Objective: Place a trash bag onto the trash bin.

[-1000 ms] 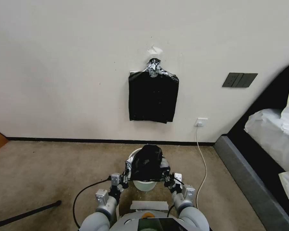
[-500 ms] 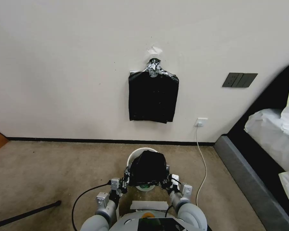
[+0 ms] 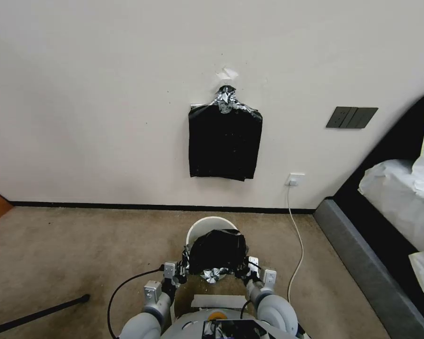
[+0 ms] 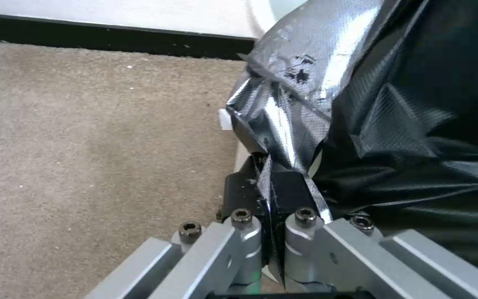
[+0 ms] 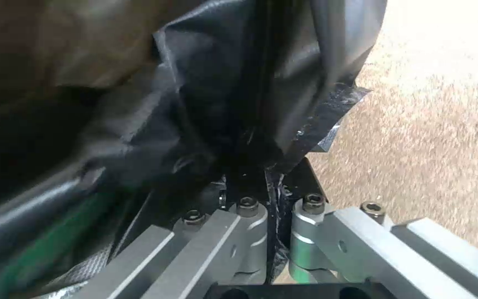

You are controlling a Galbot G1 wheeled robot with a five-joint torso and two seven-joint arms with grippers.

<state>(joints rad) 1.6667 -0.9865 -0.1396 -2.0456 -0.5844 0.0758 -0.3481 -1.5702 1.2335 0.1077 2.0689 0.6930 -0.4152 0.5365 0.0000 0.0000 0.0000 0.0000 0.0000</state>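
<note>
The trash bag (image 3: pixel 216 251), glossy black with silvery wrinkles, hangs stretched between my two grippers over the near part of the trash bin (image 3: pixel 207 224), whose cream-white far rim shows behind it. My left gripper (image 3: pixel 181 269) is shut on the bag's left edge, and my right gripper (image 3: pixel 245 268) is shut on its right edge. In the left wrist view the film (image 4: pixel 328 104) is pinched between the shut fingers (image 4: pixel 239 187) of the left gripper (image 4: pixel 265 182). In the right wrist view the bag (image 5: pixel 206 95) runs into the shut right gripper (image 5: pixel 264 182).
A flat bundle of black bags (image 3: pixel 224 141) hangs on the wall above the bin. A white cable (image 3: pixel 297 235) drops from a wall socket (image 3: pixel 295 179) to the carpet at the right. A bed frame (image 3: pixel 362 263) lies far right, a black pole (image 3: pixel 37 313) on the floor at left.
Both grippers have drawn back toward my body and lowered with the bag, so it sits flatter and more of the bin's far rim shows.
</note>
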